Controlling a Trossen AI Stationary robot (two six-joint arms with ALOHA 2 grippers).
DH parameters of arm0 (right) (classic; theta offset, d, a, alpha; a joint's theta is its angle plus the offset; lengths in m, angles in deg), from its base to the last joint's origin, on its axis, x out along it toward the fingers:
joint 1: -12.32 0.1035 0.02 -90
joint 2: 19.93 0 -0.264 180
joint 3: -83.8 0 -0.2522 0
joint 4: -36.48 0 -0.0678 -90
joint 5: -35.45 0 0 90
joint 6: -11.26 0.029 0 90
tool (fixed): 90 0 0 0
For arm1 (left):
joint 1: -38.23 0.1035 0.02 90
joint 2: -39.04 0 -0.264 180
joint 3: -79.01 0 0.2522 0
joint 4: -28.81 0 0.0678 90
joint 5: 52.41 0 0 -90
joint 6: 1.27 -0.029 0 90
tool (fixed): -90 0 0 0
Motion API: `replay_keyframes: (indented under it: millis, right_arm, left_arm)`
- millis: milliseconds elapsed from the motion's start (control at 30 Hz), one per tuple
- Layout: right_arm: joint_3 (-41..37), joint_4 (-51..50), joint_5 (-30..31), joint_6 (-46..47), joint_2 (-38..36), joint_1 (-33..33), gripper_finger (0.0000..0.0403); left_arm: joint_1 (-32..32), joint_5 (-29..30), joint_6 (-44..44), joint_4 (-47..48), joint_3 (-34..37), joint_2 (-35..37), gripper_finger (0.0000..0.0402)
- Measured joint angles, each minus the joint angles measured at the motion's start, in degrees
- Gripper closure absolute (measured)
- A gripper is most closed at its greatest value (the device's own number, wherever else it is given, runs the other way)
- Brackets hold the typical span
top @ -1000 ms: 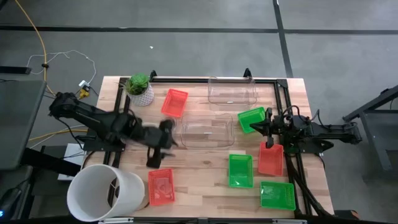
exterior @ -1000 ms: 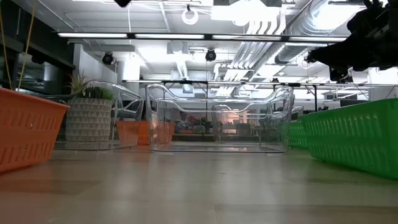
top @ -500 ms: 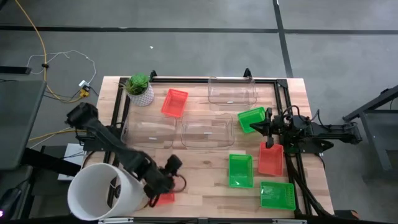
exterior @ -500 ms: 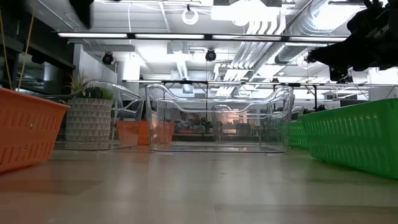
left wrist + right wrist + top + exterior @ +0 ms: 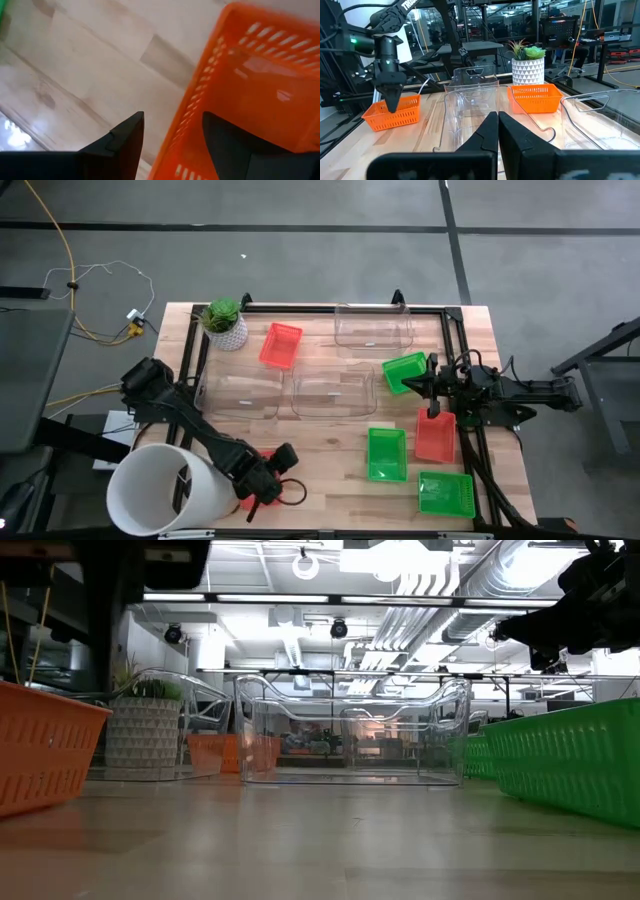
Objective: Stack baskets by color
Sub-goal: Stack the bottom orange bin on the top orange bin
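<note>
A red basket (image 5: 260,85) sits near the table's near left corner, beside the white bucket. My left gripper (image 5: 174,117) is open and points down over it. One finger (image 5: 125,142) stands outside a mesh side wall (image 5: 192,115) and the other (image 5: 225,145) inside; I see no touch. From above, the gripper (image 5: 258,498) hides most of this basket. More red baskets (image 5: 281,344) (image 5: 435,435), green baskets (image 5: 404,370) (image 5: 387,453) (image 5: 445,492) and clear baskets (image 5: 373,328) (image 5: 332,390) (image 5: 240,392) rest flat on the table. My right gripper (image 5: 497,131) waits shut at the right edge.
A big white bucket (image 5: 165,490) lies at the near left corner, close to my left arm. A potted plant (image 5: 225,323) stands at the far left. Black frame rails (image 5: 455,330) run along the table's far, left and right sides. Bare wood lies in the near middle.
My left gripper has swung from the table's middle toward the near edge and come down over the near left red basket, rolling its wrist on the way. Its fingers have stayed open. The basket has not moved.
</note>
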Motion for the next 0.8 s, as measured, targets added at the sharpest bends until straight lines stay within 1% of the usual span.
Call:
replay_keyframes:
  millis: [267,400,500,633,800]
  right_arm:
    - [0.0,0.0,0.0,0.0,0.0,0.0,0.0402]
    - [0.0,0.0,0.0,0.0,0.0,0.0,0.0402]
    - [0.0,0.0,0.0,0.0,0.0,0.0,0.0402]
    - [0.0,0.0,0.0,0.0,0.0,0.0,0.0402]
    - [0.0,0.0,0.0,0.0,0.0,0.0,0.0402]
  left_arm:
    - [1.7,-0.6,-1.3,1.2,0.0,-2.2,0.0213]
    - [2.2,-1.2,-3.4,2.3,0.0,-3.7,0.0213]
    - [2.1,-1.2,-4.5,1.9,0.0,-4.2,0.022]
    - [2.3,-1.6,-5.0,1.8,0.0,-4.2,0.0255]
    - [2.8,-1.6,-5.8,2.2,0.0,-4.2,0.0329]
